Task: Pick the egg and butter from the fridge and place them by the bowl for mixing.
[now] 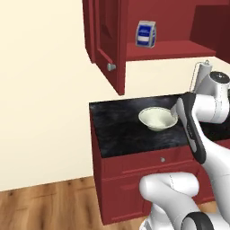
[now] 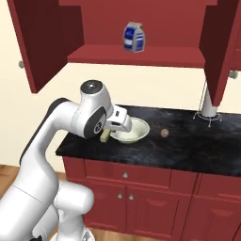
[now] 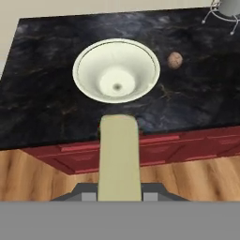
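The cream-white bowl (image 1: 157, 118) (image 2: 130, 130) (image 3: 116, 70) sits on the black counter (image 3: 42, 108). The small pinkish-tan egg (image 2: 164, 133) (image 3: 175, 60) lies on the counter just right of the bowl, apart from it. My gripper (image 2: 107, 132) (image 3: 118, 194) is shut on a pale yellow stick of butter (image 2: 105, 135) (image 3: 118, 154). It hangs over the counter's front edge, just in front and left of the bowl. In the left base view my own arm hides the hand. The fridge is out of view.
A blue-and-white carton (image 1: 146, 34) (image 2: 134, 36) stands on the open upper cupboard's shelf. Dark red cupboard doors (image 1: 110, 45) (image 2: 42, 47) swing out above the counter. A metal stand (image 2: 207, 101) rises at the counter's back right. Drawers (image 2: 124, 175) run below the counter.
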Robot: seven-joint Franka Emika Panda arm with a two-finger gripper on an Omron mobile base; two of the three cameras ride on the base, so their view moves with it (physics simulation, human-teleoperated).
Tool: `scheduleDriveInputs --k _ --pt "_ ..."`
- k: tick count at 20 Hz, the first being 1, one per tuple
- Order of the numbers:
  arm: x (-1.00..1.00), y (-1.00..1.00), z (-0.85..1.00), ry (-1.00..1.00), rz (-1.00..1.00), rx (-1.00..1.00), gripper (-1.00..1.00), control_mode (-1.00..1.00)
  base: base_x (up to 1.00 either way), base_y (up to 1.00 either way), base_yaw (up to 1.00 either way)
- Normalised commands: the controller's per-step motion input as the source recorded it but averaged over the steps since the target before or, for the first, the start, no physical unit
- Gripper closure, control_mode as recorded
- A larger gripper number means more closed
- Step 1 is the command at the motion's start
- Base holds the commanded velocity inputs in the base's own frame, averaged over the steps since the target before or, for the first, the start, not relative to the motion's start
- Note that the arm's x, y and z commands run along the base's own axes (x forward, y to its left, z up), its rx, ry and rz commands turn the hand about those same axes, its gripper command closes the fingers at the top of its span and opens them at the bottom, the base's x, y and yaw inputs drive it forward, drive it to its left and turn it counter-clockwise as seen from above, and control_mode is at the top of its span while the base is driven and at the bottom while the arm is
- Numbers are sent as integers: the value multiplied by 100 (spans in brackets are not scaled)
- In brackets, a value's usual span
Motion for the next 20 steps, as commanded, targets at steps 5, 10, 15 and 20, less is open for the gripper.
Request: scheduleDriveInputs --k 5,10,15,20 --pt "0 0 0 0 0 0 100 100 55 -33 20" --pt "0 0 0 0 0 0 100 100 50 -40 13" --pt "0 0 0 0 0 0 100 100 43 -39 12" --pt "0 0 0 0 0 0 100 100 12 -26 5"
